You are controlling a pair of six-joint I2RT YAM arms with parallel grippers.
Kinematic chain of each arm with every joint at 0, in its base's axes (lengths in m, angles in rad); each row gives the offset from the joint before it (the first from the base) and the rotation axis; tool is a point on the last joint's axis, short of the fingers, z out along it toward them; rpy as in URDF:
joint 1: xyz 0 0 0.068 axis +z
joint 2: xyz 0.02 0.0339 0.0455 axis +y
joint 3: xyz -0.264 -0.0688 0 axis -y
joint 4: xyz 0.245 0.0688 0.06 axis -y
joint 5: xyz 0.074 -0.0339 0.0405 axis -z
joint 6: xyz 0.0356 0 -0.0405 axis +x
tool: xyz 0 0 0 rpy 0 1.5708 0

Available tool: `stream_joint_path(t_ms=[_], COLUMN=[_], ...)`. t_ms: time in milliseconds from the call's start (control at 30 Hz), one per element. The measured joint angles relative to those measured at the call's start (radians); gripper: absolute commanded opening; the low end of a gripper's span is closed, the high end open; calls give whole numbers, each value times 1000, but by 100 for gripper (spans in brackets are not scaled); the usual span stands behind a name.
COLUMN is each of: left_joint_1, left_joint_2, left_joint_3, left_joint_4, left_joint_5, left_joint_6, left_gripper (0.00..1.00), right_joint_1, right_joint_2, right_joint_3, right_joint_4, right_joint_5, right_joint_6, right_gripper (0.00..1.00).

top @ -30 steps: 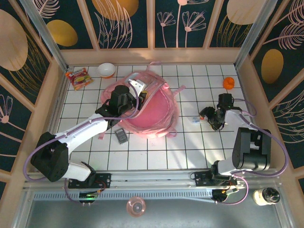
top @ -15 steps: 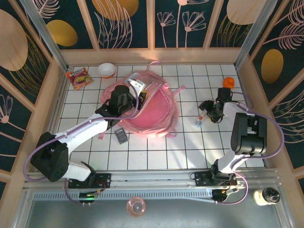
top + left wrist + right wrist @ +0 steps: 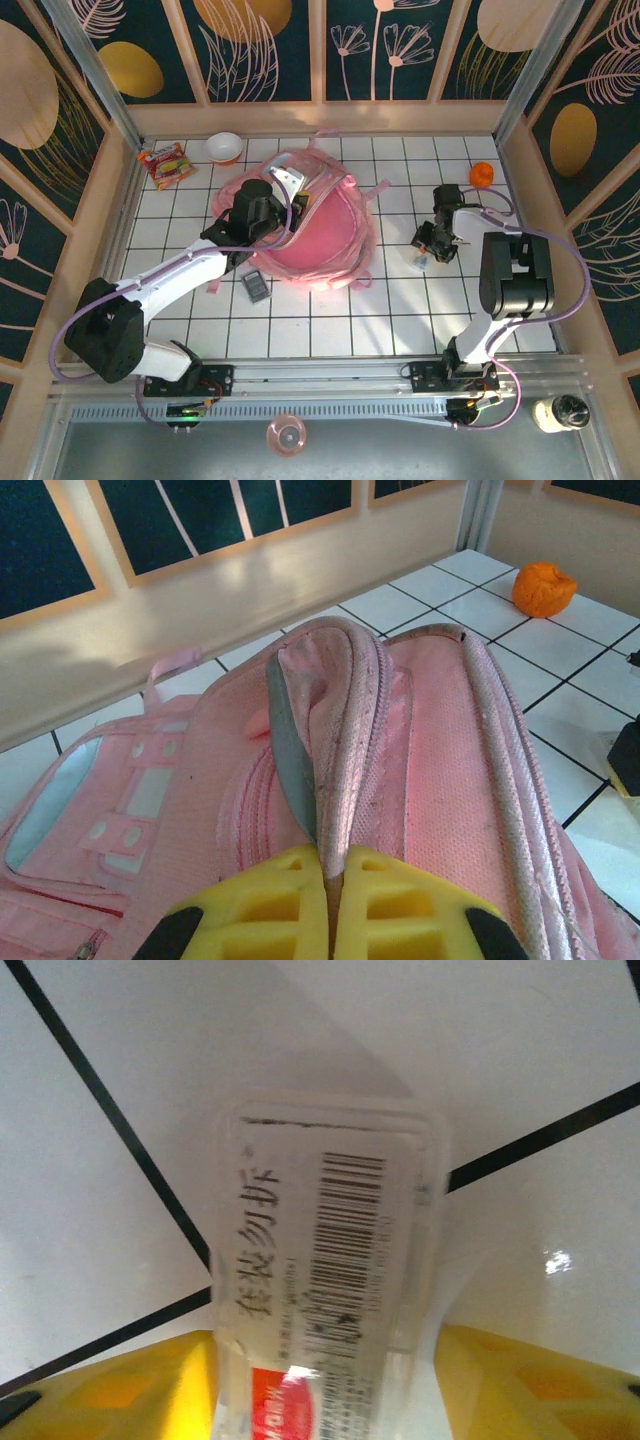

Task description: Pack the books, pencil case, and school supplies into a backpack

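We see bright overhead light on the white tiles [image 3: 400, 310], soft shadows just beside the backpack [image 3: 320, 240], and a blurred, glare-flecked right wrist close-up.

The large soft pink fabric backpack [image 3: 320, 235] lies on the white tiled table [image 3: 330, 320], left of its middle. Touching the backpack's near left edge lies the small dark grey rectangular calculator [image 3: 255, 287]. Behind the backpack to the left sits a small round white bowl [image 3: 224, 147], and further left a crinkled red-and-yellow snack packet [image 3: 165, 164]. Well right of the backpack a small clear plastic packet [image 3: 419, 263] lies between the right gripper [image 3: 325, 1400] fingers. Behind that, farther right, sits a small orange lump [image 3: 482, 174]. The left gripper [image 3: 330, 880] is at the backpack's raised fold.
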Motion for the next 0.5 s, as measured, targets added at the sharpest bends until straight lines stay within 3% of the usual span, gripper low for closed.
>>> stream_joint_path(t_ms=[200,500], left_joint_1=[0,0], left_joint_2=[-6,-20], left_joint_3=[0,-6], left_joint_4=[-6,-10], left_joint_5=[-3,-3], left_joint_6=[0,0], left_gripper=[0,0], right_joint_1=[9,43], right_joint_2=[42,-2], right_joint_3=[59,63], right_joint_4=[-73,-84], right_joint_5=[37,-10], right_joint_6=[-20,6], right_gripper=[37,35])
